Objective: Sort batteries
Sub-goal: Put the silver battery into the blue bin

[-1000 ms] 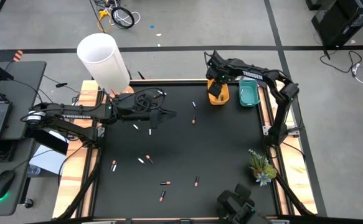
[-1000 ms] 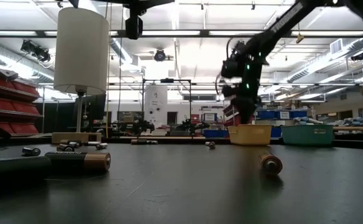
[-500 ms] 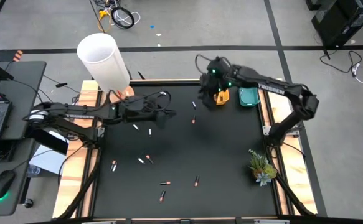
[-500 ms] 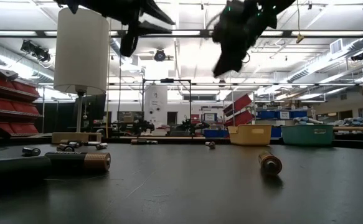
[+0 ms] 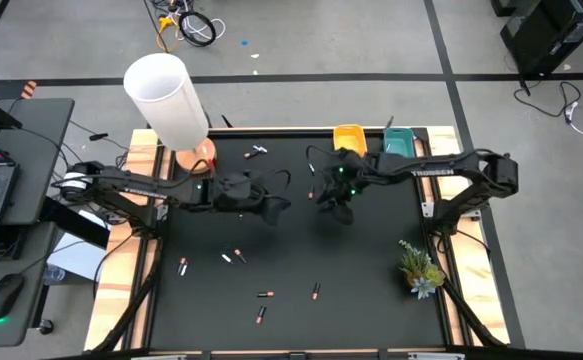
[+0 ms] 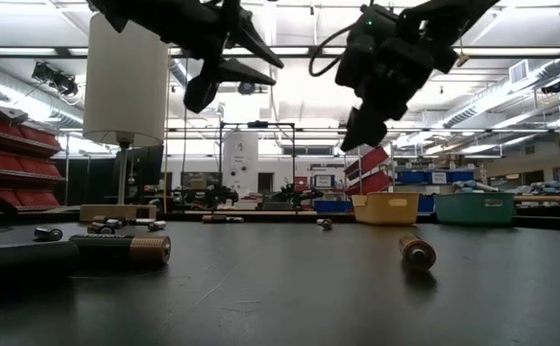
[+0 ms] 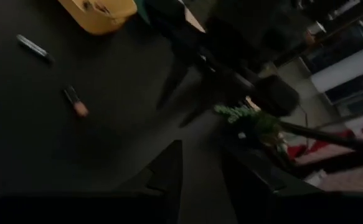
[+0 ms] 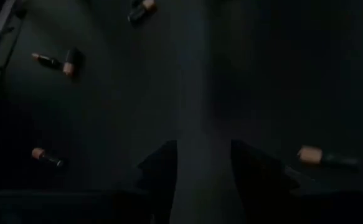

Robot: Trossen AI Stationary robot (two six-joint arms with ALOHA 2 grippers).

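Batteries lie scattered on the black table: several [image 5: 259, 150] at the far side, two pairs toward the near left, and more [image 5: 265, 294] [image 5: 315, 291] by the near edge. My left gripper [image 5: 274, 206] hangs open above the table's middle with nothing between its fingers [image 7: 169, 171]. My right gripper [image 5: 331, 203] hangs open just to its right, tilted down over bare table [image 8: 200, 93]. In the low view both grippers [image 6: 224, 75] [image 6: 361, 123] stand well clear of the surface.
A yellow tray [image 5: 349, 138] and a teal tray [image 5: 399, 142] stand at the far right edge. A white lamp [image 5: 166, 100] stands at the far left corner and a small plant [image 5: 418, 268] at the right edge. The two grippers hang close together.
My right gripper has swung from above the yellow tray toward the table's middle, turning and tipping down as it went. My left gripper has come down and gone a little toward the right.
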